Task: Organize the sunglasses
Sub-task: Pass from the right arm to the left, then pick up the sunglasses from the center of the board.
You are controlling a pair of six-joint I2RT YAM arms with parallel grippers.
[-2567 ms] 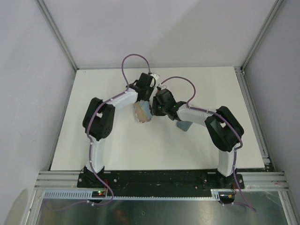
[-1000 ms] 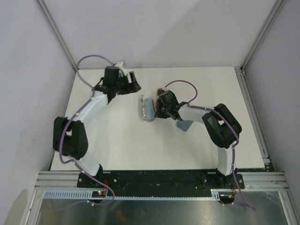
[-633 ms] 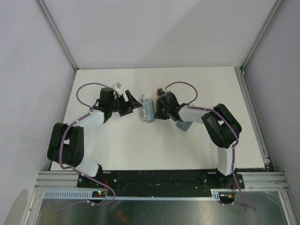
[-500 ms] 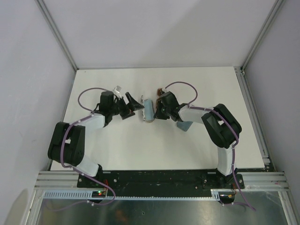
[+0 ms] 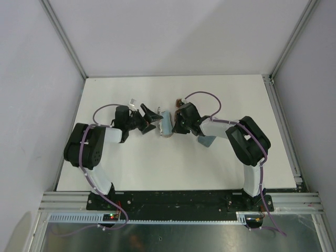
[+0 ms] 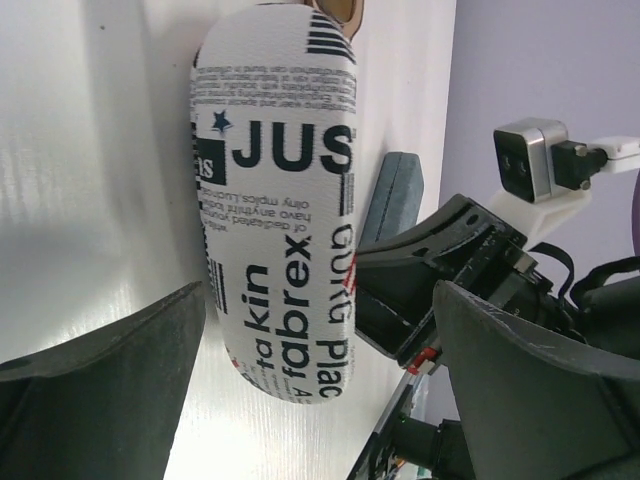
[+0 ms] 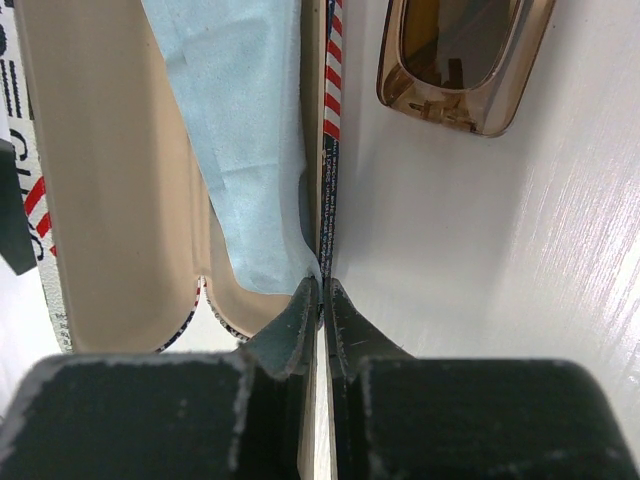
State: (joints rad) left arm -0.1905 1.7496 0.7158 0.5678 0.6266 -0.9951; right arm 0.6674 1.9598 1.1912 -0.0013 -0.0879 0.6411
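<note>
Right wrist: right pincer clamped on the open case rim, blue cloth inside; amber sunglasses lie on the counter just far-right of it. Left pincer gapes wide.

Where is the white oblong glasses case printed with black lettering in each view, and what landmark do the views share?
Top external: the white printed case lies mid-table, at the tip of the right gripper.
Left wrist: it fills the centre, lettered shell toward the camera.
Right wrist: left half, open beige inside holding a light blue cloth.
Shared landmark: the right gripper, fingers shut on the case's rim.
</note>
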